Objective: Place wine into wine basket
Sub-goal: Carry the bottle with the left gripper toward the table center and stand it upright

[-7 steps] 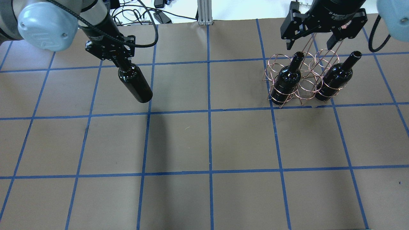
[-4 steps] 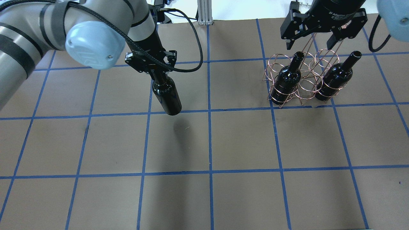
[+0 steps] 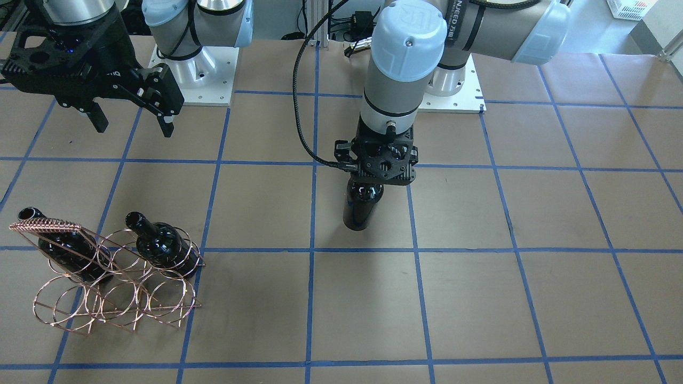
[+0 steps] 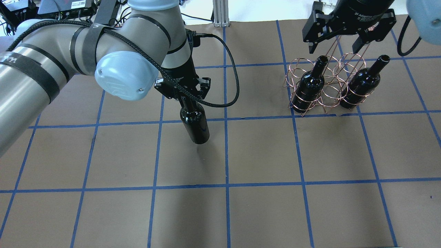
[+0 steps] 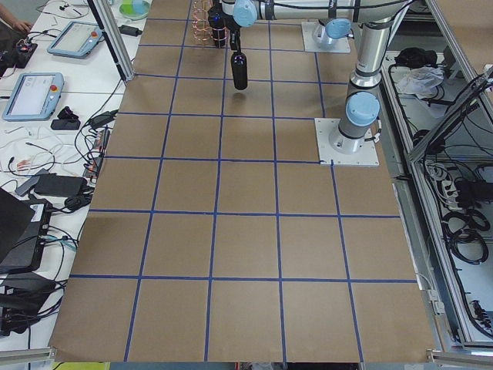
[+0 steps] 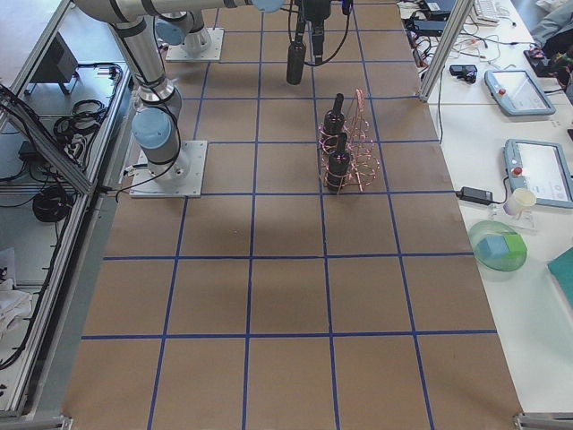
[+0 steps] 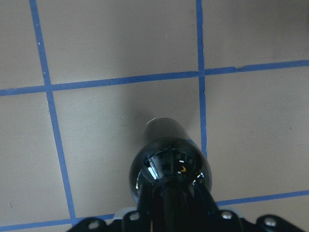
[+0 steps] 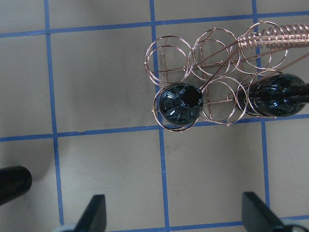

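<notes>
My left gripper is shut on the neck of a near-black wine bottle. The bottle hangs upright just above the middle of the table, as the front view and the left wrist view also show. The copper wire wine basket stands at the far right and holds two more bottles. It shows in the front view and in the right wrist view too. My right gripper is open and empty, high above the basket's far side.
The table is covered in brown paper with a blue tape grid. An aluminium post and cables are at the far edge. The arms' white base plates lie on the robot's side.
My left arm has carried the bottle to the right and toward the near side, from the far left to the table's middle. The right gripper and the basket have not moved.
</notes>
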You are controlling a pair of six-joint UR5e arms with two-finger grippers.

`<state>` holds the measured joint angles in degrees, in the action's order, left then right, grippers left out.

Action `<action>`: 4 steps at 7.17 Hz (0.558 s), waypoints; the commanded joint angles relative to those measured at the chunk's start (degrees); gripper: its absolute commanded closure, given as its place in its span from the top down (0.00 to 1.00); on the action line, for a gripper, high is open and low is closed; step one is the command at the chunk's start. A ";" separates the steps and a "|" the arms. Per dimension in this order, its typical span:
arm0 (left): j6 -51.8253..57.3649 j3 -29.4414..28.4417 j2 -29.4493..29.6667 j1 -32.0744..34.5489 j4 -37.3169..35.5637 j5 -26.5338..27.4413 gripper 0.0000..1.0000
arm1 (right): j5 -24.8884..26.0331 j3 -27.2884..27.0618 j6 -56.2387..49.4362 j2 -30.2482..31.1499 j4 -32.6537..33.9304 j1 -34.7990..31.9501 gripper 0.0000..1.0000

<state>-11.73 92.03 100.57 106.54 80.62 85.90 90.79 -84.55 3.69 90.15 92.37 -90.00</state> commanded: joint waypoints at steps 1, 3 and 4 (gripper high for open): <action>-0.14 0.78 0.16 0.85 -0.99 -0.99 0.00 | 0.00 0.00 0.00 0.03 0.00 0.00 1.00; -0.23 1.83 0.07 2.00 -2.03 -0.73 0.00 | 0.00 0.00 0.00 0.03 0.00 0.00 1.00; -0.23 1.92 0.16 2.18 -2.30 -0.56 0.00 | 0.00 0.00 0.00 0.03 0.00 -0.09 1.00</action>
<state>-11.92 93.61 100.66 108.37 78.83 85.19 90.79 -84.55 3.69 90.17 92.37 -90.04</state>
